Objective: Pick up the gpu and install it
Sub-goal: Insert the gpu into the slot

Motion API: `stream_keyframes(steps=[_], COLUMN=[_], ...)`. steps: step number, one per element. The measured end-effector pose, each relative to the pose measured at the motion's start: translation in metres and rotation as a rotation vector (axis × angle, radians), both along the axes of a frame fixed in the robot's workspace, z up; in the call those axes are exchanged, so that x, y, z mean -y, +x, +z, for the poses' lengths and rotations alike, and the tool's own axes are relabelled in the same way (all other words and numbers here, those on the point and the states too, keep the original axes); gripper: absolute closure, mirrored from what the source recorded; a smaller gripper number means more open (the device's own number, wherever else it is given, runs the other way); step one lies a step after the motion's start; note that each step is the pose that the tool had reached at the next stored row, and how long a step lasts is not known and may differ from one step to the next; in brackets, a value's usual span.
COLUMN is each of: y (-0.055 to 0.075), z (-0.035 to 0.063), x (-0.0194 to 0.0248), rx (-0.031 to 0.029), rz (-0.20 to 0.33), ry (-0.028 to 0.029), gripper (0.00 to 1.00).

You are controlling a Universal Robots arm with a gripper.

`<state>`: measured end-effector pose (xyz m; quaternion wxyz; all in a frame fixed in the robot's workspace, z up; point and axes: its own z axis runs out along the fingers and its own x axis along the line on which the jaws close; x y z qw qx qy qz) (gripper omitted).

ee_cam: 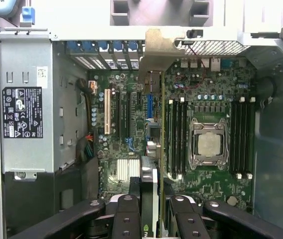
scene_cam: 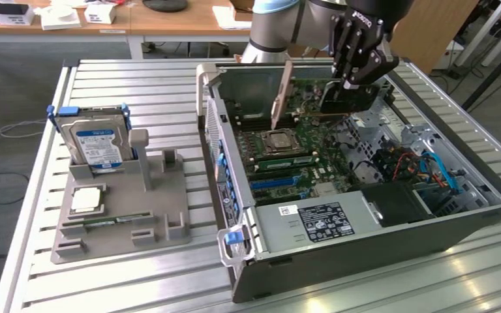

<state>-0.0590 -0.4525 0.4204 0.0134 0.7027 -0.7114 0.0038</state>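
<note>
The gpu (scene_cam: 342, 99) is a thin dark card with a metal end bracket (scene_cam: 280, 94). My gripper (scene_cam: 353, 81) is shut on it and holds it on edge inside the open computer case (scene_cam: 364, 254), above the green motherboard (scene_cam: 299, 163). In the wrist view the gpu (ee_cam: 150, 174) appears edge-on between my fingers (ee_cam: 126, 215), running toward its bracket (ee_cam: 159, 50) at the case's rear wall. It hangs over the expansion slots (ee_cam: 131, 112) beside the processor socket (ee_cam: 209, 144). I cannot tell whether its lower edge touches a slot.
A grey fixture (scene_cam: 159, 195) on the slatted table at the exterior view's left holds a silver hard drive (scene_cam: 98, 145), a processor chip (scene_cam: 88, 199) and a memory stick (scene_cam: 107, 222). The power supply (scene_cam: 320, 222) and cables (scene_cam: 411, 163) fill the case's near end.
</note>
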Motion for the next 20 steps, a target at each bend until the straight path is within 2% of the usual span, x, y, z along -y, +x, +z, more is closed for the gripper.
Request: stream_keyframes(steps=[7,8,10,11,12,20], y=[0.0,-0.001,-0.001,-0.001,-0.001,-0.002], z=[-0.0011,-0.0014,-0.0016,-0.0017,-0.0022,-0.0139], x=[-0.0002,-0.0002,-0.0002,-0.0002,-0.0002,-0.0002], rx=[0.0009,0.0046,0.0116,0.0139,0.0143,0.0142], rz=[0.002,0.001,0.002,0.002,0.002,0.0], ry=[0.0009,0.0061,0.0234,0.0296,0.0317,0.033], gripper=[0.73,0.73,0.73,0.73,0.73,0.73])
